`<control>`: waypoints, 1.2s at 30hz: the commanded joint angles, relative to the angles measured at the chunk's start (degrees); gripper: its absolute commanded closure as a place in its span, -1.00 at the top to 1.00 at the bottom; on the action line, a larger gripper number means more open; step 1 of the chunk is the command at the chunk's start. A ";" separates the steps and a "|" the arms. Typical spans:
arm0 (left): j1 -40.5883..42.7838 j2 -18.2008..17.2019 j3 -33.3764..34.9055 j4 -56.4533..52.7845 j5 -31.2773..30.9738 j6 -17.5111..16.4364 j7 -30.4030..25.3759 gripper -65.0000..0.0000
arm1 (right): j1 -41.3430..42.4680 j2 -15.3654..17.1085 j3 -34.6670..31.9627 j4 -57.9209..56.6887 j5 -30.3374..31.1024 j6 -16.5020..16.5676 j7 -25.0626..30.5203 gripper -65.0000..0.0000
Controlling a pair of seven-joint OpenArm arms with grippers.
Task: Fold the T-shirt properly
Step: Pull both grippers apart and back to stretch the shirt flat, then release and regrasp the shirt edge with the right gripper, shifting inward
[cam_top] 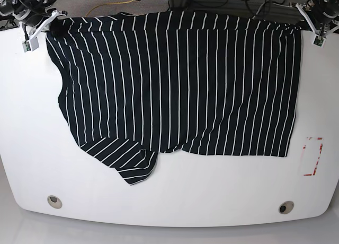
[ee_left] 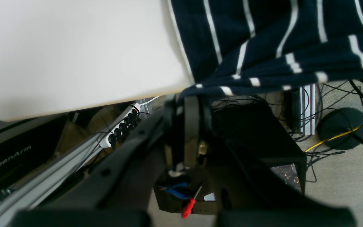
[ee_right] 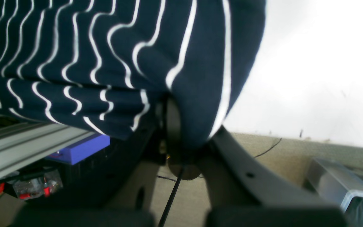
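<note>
T-shirt (cam_top: pixel 180 85): black w/ thin white stripes, spread flat on white table (cam_top: pixel 175 191); far edge hangs over table's back edge; one sleeve at near left.
Left gripper (ee_left: pixel 190 94): pinching shirt edge, off table edge.
Right gripper (ee_right: pixel 181 126): pinching opp. corner, cloth bunched over it.
Floor: cables (ee_left: pixel 342 94), power strip (ee_left: pixel 121 126).

both grippers' jaws clamped (fully closed).
</note>
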State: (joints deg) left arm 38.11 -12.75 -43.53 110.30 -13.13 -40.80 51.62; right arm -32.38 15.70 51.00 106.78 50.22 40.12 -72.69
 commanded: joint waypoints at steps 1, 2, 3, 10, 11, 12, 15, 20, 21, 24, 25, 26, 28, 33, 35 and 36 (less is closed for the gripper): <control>0.44 -1.09 0.23 1.04 1.30 0.80 0.12 -1.00 | -0.37 1.22 0.82 0.95 -0.50 -0.12 0.99 -1.00; 0.44 -1.09 0.58 1.04 1.21 0.80 0.12 -1.00 | -0.37 1.13 0.82 0.95 -0.50 -0.12 0.99 -1.00; 0.35 -1.09 0.76 1.04 1.21 0.80 0.12 -1.00 | -0.28 0.87 0.82 0.95 -0.50 -0.12 0.99 -1.00; -6.77 -1.09 0.67 1.13 1.30 0.80 0.12 -1.00 | 3.59 -0.45 0.73 0.69 -0.41 -0.12 1.34 -1.00; -7.82 -1.09 0.76 1.13 1.30 0.80 0.12 -1.00 | 4.38 -0.98 0.73 0.60 -0.41 -0.12 1.34 -1.00; -8.79 -1.09 0.85 1.13 1.39 0.80 0.12 -1.00 | 4.91 -1.51 0.65 0.60 -0.59 -0.12 1.34 -1.00; -12.92 -1.18 1.02 0.95 1.56 0.80 0.21 -1.00 | 7.99 -1.86 0.47 0.60 -0.85 -0.12 1.17 -1.00; -16.26 -1.36 4.19 0.86 2.97 0.80 0.21 -1.00 | 11.68 -1.86 -1.46 0.08 -0.94 -0.12 1.26 -1.00; -17.58 -1.36 5.07 0.86 3.94 0.80 0.21 -1.00 | 12.73 -1.86 -1.90 -0.98 -0.94 -0.12 1.34 -1.00; -22.33 -1.36 7.79 0.25 6.93 0.80 0.21 -1.00 | 16.69 -1.77 -3.31 -4.76 -1.73 -0.12 1.34 -1.00; -23.03 -1.27 8.50 -0.98 8.07 0.80 0.21 -1.00 | 18.10 -1.68 -3.66 -6.08 -2.96 -0.12 1.34 -1.00; -23.47 -1.27 8.93 -1.95 8.60 0.80 0.21 -1.00 | 18.97 -1.68 -3.75 -6.96 -4.02 -0.12 1.34 -1.00; -25.84 -1.36 9.11 -4.76 9.13 0.80 0.21 -1.00 | 21.26 -1.77 -3.84 -9.16 -7.01 -0.12 1.52 -1.00; -31.91 -2.06 9.11 -11.18 9.48 0.80 0.21 -1.00 | 26.18 -1.77 -3.84 -13.73 -12.55 -0.12 2.84 -1.00; -33.40 -3.38 10.17 -13.64 9.48 0.80 0.21 -1.00 | 27.77 -1.68 -3.84 -14.96 -14.13 -0.12 2.93 -1.00; -33.93 -3.73 10.87 -14.43 9.48 0.80 0.12 -1.00 | 28.12 -1.68 -3.84 -15.22 -14.48 -0.12 2.93 -1.00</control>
State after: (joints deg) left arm 5.50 -14.55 -32.88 96.12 -4.36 -40.60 52.71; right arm -5.37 12.69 46.76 91.37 36.75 40.12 -70.81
